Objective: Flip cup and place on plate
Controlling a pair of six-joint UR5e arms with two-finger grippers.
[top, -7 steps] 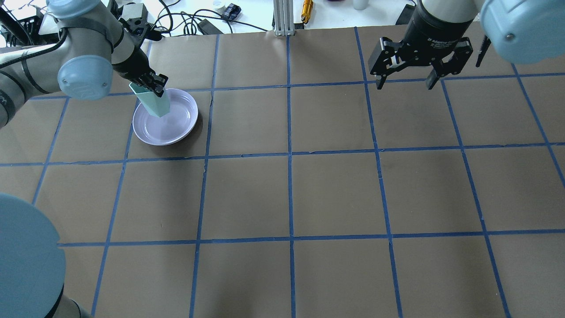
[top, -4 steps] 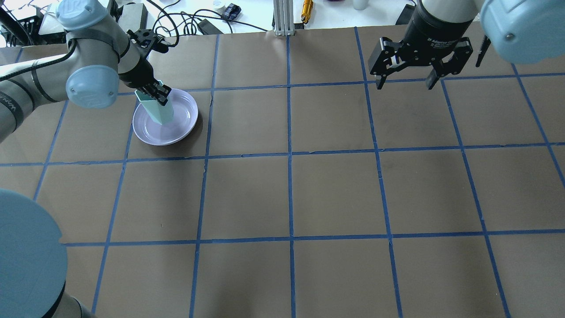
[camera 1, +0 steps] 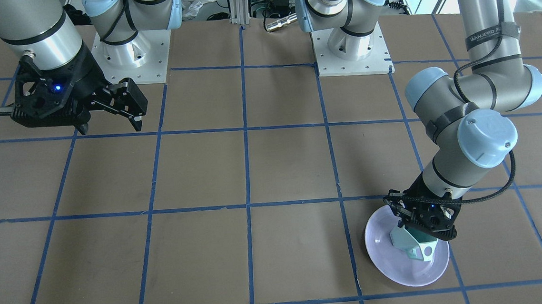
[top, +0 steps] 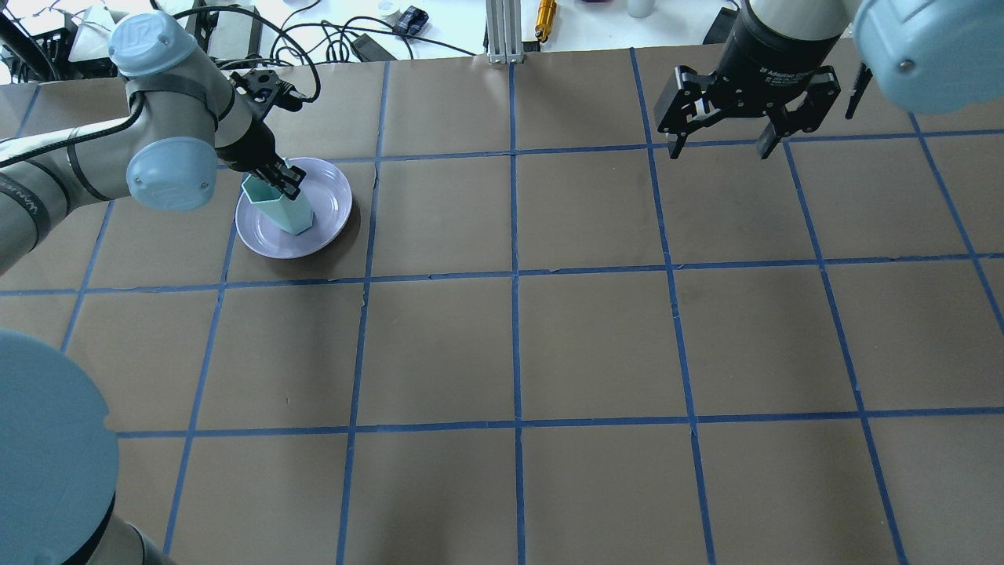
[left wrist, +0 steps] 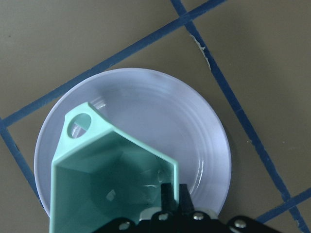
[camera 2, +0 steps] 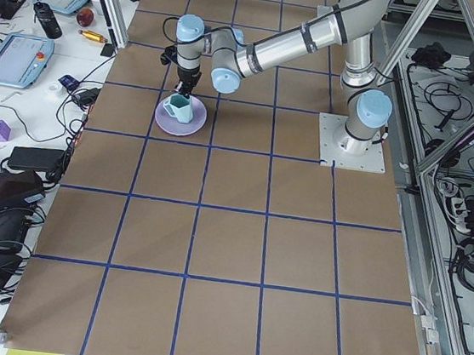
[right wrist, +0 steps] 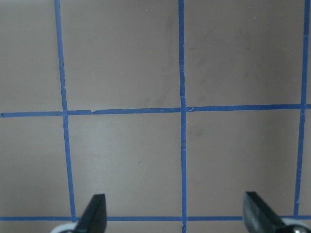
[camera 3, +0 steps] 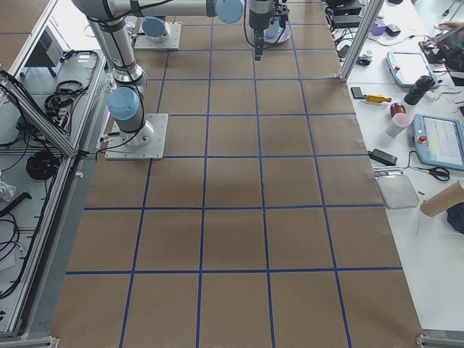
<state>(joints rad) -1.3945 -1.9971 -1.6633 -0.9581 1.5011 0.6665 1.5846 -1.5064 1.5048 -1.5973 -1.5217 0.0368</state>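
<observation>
The mint-green cup (top: pixel 282 205) is over the lavender plate (top: pixel 329 205), mouth up and slightly tilted. My left gripper (top: pixel 284 179) is shut on the cup's rim wall. In the left wrist view the cup (left wrist: pixel 102 170) shows its open mouth and handle above the plate (left wrist: pixel 194 126). In the front view the cup (camera 1: pixel 413 246) hangs under the gripper (camera 1: pixel 424 222), its base on or just above the plate (camera 1: pixel 388 258); I cannot tell which. My right gripper (top: pixel 722 145) is open and empty, high over the far right of the table, and also shows in the front view (camera 1: pixel 107 125).
The table is brown paper with a blue tape grid. Cables, tools and an aluminium post (top: pixel 502 31) lie beyond the far edge. The arm bases (camera 1: pixel 349 46) stand at the robot's side of the table.
My left gripper has lowered and turned the cup towards upright over the plate, so its open mouth now faces up. The right arm has not moved.
</observation>
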